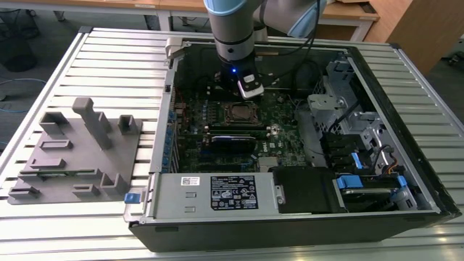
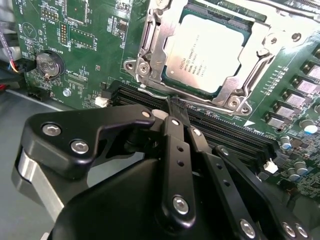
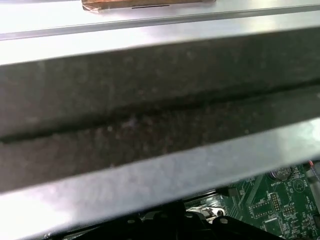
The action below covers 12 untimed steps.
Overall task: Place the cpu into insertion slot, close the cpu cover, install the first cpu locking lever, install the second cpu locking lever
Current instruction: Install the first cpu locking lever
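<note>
Ribbed metal tabletop (image 1: 87,60) bears a black computer case (image 1: 290,228); inside, the flat silver-grey cpu (image 2: 207,52) sits in the insertion slot (image 2: 215,12), framed by the shiny cpu cover (image 2: 155,47); the gripper (image 2: 175,109) presses its black fingers (image 2: 175,150) together beside it.

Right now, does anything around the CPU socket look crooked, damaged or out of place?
Nothing stands out. In the second wrist view the cpu lies flat and square in the window of the cpu cover, which is down over it. The gripper is at the cover's edge.
</note>
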Motion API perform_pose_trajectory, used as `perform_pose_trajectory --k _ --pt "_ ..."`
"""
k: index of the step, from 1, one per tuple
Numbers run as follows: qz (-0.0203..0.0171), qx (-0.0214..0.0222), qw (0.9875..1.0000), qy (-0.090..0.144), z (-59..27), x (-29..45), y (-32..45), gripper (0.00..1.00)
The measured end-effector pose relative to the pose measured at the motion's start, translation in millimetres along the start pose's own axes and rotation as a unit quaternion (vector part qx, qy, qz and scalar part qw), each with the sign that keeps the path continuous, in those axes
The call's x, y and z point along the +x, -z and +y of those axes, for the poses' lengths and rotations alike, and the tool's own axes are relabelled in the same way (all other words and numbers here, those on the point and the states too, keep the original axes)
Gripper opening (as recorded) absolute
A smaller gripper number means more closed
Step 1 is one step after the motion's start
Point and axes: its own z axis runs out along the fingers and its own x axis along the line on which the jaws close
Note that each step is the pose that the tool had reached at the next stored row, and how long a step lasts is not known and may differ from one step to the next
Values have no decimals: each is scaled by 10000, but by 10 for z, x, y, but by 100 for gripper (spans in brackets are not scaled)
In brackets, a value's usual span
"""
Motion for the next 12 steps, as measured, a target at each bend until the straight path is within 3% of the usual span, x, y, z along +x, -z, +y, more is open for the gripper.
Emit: perform_pose_trajectory --k 12 --pt "-4 3 10000 -17 8 -30 -4 11"
